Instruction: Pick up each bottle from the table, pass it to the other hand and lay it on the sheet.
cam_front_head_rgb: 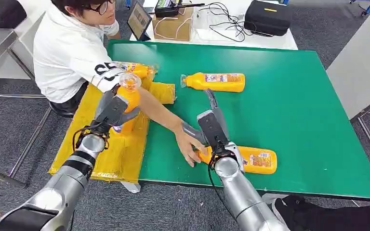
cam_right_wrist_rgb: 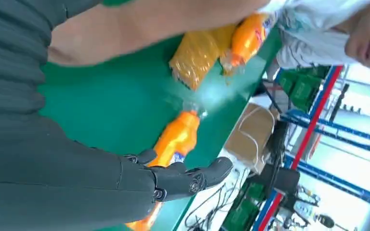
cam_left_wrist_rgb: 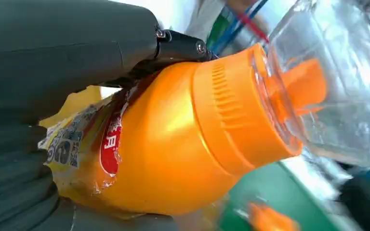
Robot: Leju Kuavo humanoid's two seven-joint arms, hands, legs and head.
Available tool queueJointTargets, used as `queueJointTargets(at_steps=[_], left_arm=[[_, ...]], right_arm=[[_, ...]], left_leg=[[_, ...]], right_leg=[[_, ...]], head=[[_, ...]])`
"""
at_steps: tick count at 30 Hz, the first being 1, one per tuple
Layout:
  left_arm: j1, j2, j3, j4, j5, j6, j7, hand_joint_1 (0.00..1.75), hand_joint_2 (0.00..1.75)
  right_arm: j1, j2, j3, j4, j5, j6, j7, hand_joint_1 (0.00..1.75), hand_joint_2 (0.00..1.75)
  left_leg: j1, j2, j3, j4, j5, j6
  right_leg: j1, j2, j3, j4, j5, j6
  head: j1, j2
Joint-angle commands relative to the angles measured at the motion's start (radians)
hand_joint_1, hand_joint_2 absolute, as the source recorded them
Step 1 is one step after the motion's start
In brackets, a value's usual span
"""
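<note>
My left hand [cam_front_head_rgb: 110, 109] grips an orange bottle [cam_front_head_rgb: 128, 94] upright over the yellow sheet [cam_front_head_rgb: 120, 149], its clear cap [cam_left_wrist_rgb: 332, 82] up; the left wrist view shows the bottle [cam_left_wrist_rgb: 173, 144] close inside the hand. A second bottle [cam_front_head_rgb: 134, 69] lies on the sheet's far end. A third bottle [cam_front_head_rgb: 217, 81] lies on the green table [cam_front_head_rgb: 294, 106], seen again as the bottle [cam_right_wrist_rgb: 178, 137]. A fourth bottle [cam_front_head_rgb: 255, 160] lies near the front edge. My right hand [cam_front_head_rgb: 211, 124] hovers open above it, fingers [cam_right_wrist_rgb: 192, 175] stretched out. A person's hand [cam_front_head_rgb: 189, 147] touches that bottle's neck end.
A person in a white shirt [cam_front_head_rgb: 70, 48] sits at the table's left, an arm [cam_front_head_rgb: 159, 110] reaching across between my hands. A cardboard box [cam_front_head_rgb: 173, 24], cables and a black case [cam_front_head_rgb: 268, 17] stand behind the table. A grey panel [cam_front_head_rgb: 361, 62] lies at the right.
</note>
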Motion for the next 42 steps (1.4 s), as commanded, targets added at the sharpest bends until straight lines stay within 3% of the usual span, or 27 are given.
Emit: queueJointTargets(at_steps=[1, 11, 17, 21, 23, 25, 28, 29, 31, 32, 33, 34, 37, 42], left_arm=[[-0.113, 0.072, -0.126, 0.237, -0.304, 0.090, 0.031, 1.75, 1.75], [-0.119, 0.079, -0.133, 0.264, -0.337, 0.094, 0.028, 1.75, 1.75], [-0.152, 0.122, -0.300, 0.418, -0.552, -0.052, 0.078, 1.75, 1.75], [-0.151, 0.128, -0.360, 0.480, -0.615, -0.198, 0.129, 1.75, 1.75], [-0.147, 0.128, -0.364, 0.481, -0.619, -0.203, 0.132, 1.75, 1.75], [-0.154, 0.130, -0.441, 0.496, -0.711, -0.221, 0.226, 1.75, 1.75], [-0.135, 0.121, -0.420, 0.498, -0.690, -0.264, 0.221, 1.75, 1.75], [-0.126, 0.119, -0.405, 0.500, -0.676, -0.267, 0.218, 1.75, 1.75], [-0.110, 0.116, -0.376, 0.496, -0.653, -0.239, 0.214, 1.75, 1.75], [-0.101, 0.113, -0.351, 0.494, -0.631, -0.241, 0.204, 1.05, 1.75], [-0.090, 0.111, -0.328, 0.489, -0.613, -0.211, 0.200, 0.00, 1.75], [-0.083, 0.107, -0.307, 0.488, -0.597, -0.201, 0.193, 0.00, 1.75], [-0.068, 0.107, -0.274, 0.479, -0.574, -0.170, 0.169, 0.00, 1.75], [-0.067, 0.108, -0.274, 0.479, -0.574, -0.168, 0.168, 0.00, 1.75]], right_arm=[[-0.007, -0.016, -0.065, 0.013, -0.019, 0.026, -0.017, 0.00, 1.75], [-0.014, -0.014, -0.067, 0.022, -0.021, 0.027, -0.020, 0.00, 1.75], [-0.034, -0.017, -0.053, 0.049, -0.026, 0.069, -0.020, 0.00, 1.75], [-0.050, -0.017, -0.032, 0.083, -0.009, 0.081, -0.010, 0.00, 1.75], [-0.051, -0.018, -0.031, 0.088, -0.006, 0.080, -0.008, 0.00, 1.75], [-0.057, -0.022, -0.017, 0.114, 0.019, 0.078, 0.010, 0.00, 1.75], [-0.062, -0.038, 0.041, 0.180, 0.120, 0.046, 0.043, 0.00, 1.75], [-0.062, -0.044, 0.060, 0.199, 0.158, 0.033, 0.046, 0.00, 0.00], [-0.053, -0.058, 0.079, 0.192, 0.207, 0.010, 0.052, 0.00, 0.00], [-0.041, -0.069, 0.082, 0.161, 0.218, 0.014, 0.051, 0.00, 0.00], [-0.033, -0.081, 0.088, 0.134, 0.236, 0.014, 0.061, 0.00, 0.00], [-0.023, -0.093, 0.091, 0.104, 0.252, 0.014, 0.073, 0.00, 1.75], [-0.006, -0.139, 0.103, 0.038, 0.300, 0.037, 0.112, 0.00, 1.75], [-0.004, -0.146, 0.099, 0.037, 0.298, 0.037, 0.110, 0.00, 1.75]], left_leg=[[0.001, -0.001, 0.004, 0.001, -0.002, -0.001], [0.001, 0.001, 0.004, 0.001, -0.003, -0.002], [0.001, 0.002, 0.004, 0.000, -0.002, -0.001], [0.001, 0.003, 0.004, 0.000, -0.002, -0.001], [0.000, 0.002, 0.002, 0.000, -0.001, -0.001], [0.001, 0.003, 0.003, 0.000, -0.002, -0.001], [0.001, 0.002, 0.005, -0.001, -0.002, -0.001], [0.000, 0.002, 0.005, -0.002, -0.001, -0.001], [0.000, 0.004, 0.008, -0.002, -0.002, -0.001], [0.000, 0.004, 0.008, -0.002, -0.002, -0.001], [0.000, 0.005, 0.011, -0.003, -0.003, -0.001], [0.000, 0.003, 0.010, -0.003, -0.002, -0.001], [0.000, 0.002, 0.011, -0.003, -0.002, -0.001], [0.000, 0.002, 0.012, -0.002, -0.003, -0.001]], right_leg=[[0.002, -0.002, 0.005, 0.000, -0.003, -0.002], [0.002, 0.000, 0.004, 0.001, -0.002, -0.002], [0.001, 0.001, 0.004, 0.000, -0.002, -0.002], [0.001, 0.002, 0.004, 0.000, -0.002, -0.002], [0.000, 0.001, 0.002, 0.000, -0.001, -0.001], [0.001, 0.002, 0.003, 0.000, -0.001, -0.002], [0.001, 0.002, 0.006, -0.001, -0.001, -0.002], [0.000, 0.001, 0.005, -0.001, 0.000, -0.001], [0.000, 0.003, 0.008, -0.002, 0.000, -0.002], [0.000, 0.003, 0.008, -0.002, 0.000, -0.002], [0.001, 0.004, 0.010, -0.003, 0.000, -0.002], [0.000, 0.003, 0.008, -0.002, 0.000, -0.002], [0.000, 0.001, 0.010, -0.002, -0.001, -0.002], [0.001, 0.002, 0.012, -0.002, -0.001, -0.002]], head=[[0.000, 0.000], [0.000, 0.000], [0.000, 0.000], [0.000, 0.000], [0.000, 0.000], [0.000, 0.000], [0.000, 0.000], [0.000, 0.000], [0.000, 0.000], [0.000, 0.000], [0.000, 0.000], [0.000, 0.000], [0.000, 0.000], [0.000, 0.000]])
